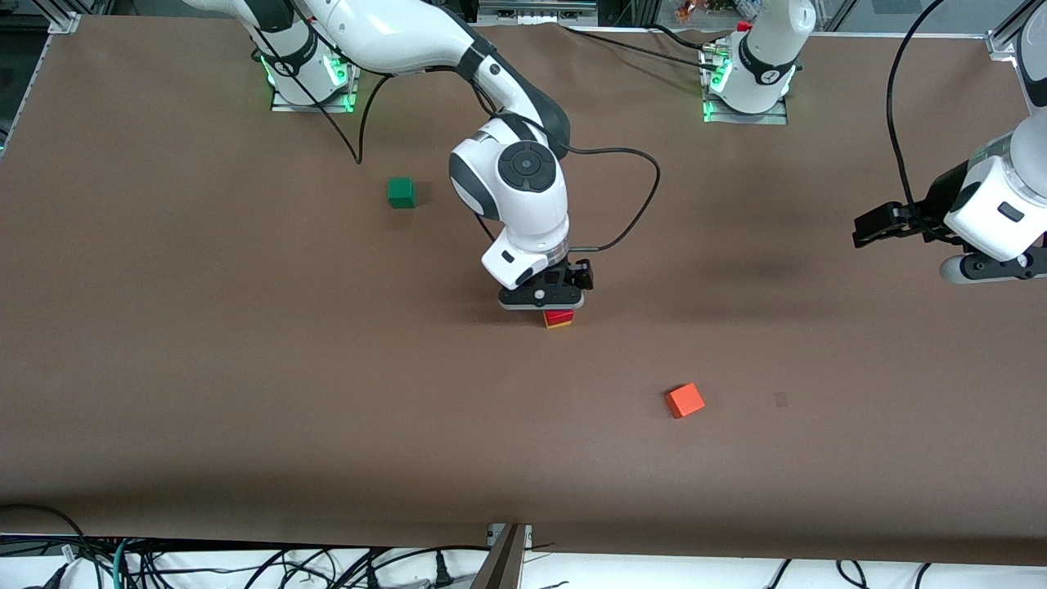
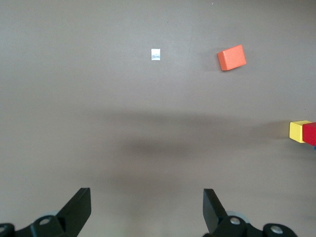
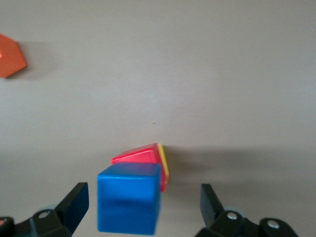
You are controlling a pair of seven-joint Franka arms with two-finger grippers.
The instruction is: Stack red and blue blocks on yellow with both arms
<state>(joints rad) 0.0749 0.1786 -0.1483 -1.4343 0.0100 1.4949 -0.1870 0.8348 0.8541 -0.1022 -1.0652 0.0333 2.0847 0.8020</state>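
The yellow cube [image 1: 559, 325] stands mid-table with the deep red cube [image 1: 559, 315] on it. My right gripper [image 1: 545, 303] is right above this stack and hides the blue cube in the front view. In the right wrist view the blue cube [image 3: 129, 197] sits over the red cube [image 3: 140, 155], with a sliver of the yellow cube [image 3: 164, 165] showing. The right gripper [image 3: 143, 190] is open, its fingers apart from the blue cube on both sides. My left gripper [image 1: 867, 229] waits, raised over the left arm's end of the table, and is open and empty [image 2: 146, 193].
An orange-red cube [image 1: 685, 401] lies nearer the front camera than the stack, toward the left arm's end. A green cube [image 1: 401, 192] lies farther from the camera, toward the right arm's end. A small pale mark [image 2: 156, 55] is on the brown table.
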